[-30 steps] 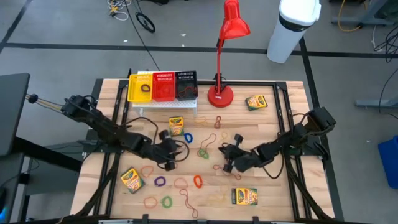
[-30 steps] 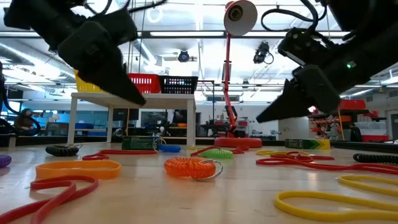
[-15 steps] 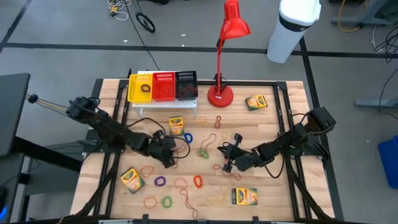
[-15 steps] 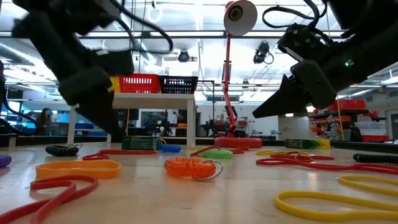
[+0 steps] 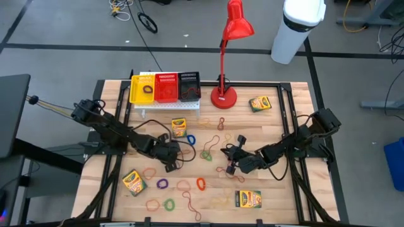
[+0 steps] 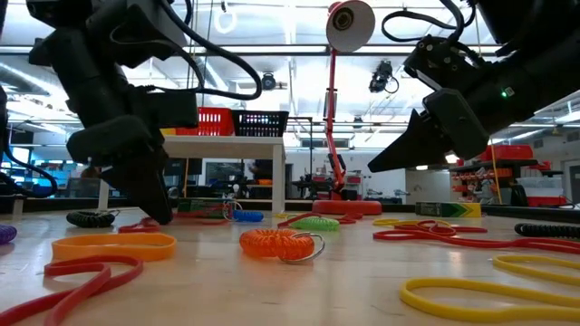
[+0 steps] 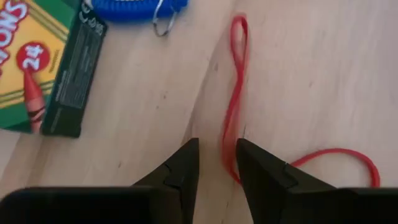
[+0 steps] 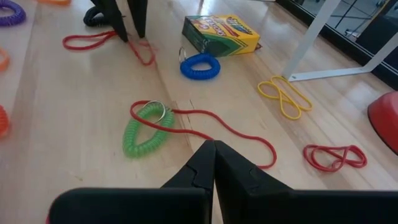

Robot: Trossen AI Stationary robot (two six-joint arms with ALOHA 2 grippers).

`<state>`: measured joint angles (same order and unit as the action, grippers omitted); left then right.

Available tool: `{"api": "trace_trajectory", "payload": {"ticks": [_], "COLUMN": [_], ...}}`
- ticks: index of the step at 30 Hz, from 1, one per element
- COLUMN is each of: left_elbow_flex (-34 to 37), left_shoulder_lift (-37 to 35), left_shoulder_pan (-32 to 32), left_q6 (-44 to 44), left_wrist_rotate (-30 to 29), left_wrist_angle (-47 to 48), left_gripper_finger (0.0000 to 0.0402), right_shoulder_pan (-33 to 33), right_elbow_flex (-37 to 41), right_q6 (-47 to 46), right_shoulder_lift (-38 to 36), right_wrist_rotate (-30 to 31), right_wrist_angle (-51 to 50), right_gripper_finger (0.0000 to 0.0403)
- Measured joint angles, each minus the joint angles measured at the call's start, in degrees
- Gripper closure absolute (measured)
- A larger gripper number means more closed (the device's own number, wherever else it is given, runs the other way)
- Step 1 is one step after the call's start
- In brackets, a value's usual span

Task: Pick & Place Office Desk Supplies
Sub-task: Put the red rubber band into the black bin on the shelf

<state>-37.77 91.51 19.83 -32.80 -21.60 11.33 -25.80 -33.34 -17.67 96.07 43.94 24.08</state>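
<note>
So our left tool (image 7: 216, 163) is down on the desk (image 7: 311, 74) just beside the crayon box (image 7: 37, 62), tips slightly spread and straddling a strand of the red rubber band (image 7: 235, 99), not pinching it yet as far as we can tell. The right tool (image 8: 214, 155) hangs above the desk farther from that box, tips pressed together, holding nothing. Our worry: the band lies flat on the wood, so the tips could close over it and come up empty, or catch one strand so the long loop drags and snags the blue coil (image 7: 134, 7) next to the box.
</note>
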Motion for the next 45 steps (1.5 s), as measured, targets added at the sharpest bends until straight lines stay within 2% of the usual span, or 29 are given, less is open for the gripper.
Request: {"api": "trace_trajectory", "payload": {"ticks": [12, 23, 31, 45], "left_elbow_flex": [-0.58, -0.60, -0.62, -0.61], "left_shoulder_lift": [0.06, -0.12, -4.58, -12.77], "left_shoulder_pan": [1.95, 2.16, 5.34, 12.63], "left_q6": [6.44, 8.31, 9.98, 12.02], "left_wrist_rotate": [0.32, -1.99, -10.38, -36.08], "left_wrist_angle": [0.83, 0.88, 1.27, 1.12], "left_gripper_finger": [0.0391, 0.0392, 0.0392, 0.0392], "right_shoulder_pan": [0.00, 0.02, 0.01, 0.00], "right_elbow_flex": [0.00, 0.00, 0.00, 0.00], "right_q6": [0.00, 0.00, 0.00, 0.00], "right_shoulder_lift": [0.00, 0.02, 0.02, 0.02], "right_wrist_rotate": [0.00, -0.02, -0.02, -0.04], "right_wrist_angle": [0.00, -0.02, -0.14, -0.15], "right_gripper_finger": [0.0386, 0.0386, 0.0386, 0.0386]}}
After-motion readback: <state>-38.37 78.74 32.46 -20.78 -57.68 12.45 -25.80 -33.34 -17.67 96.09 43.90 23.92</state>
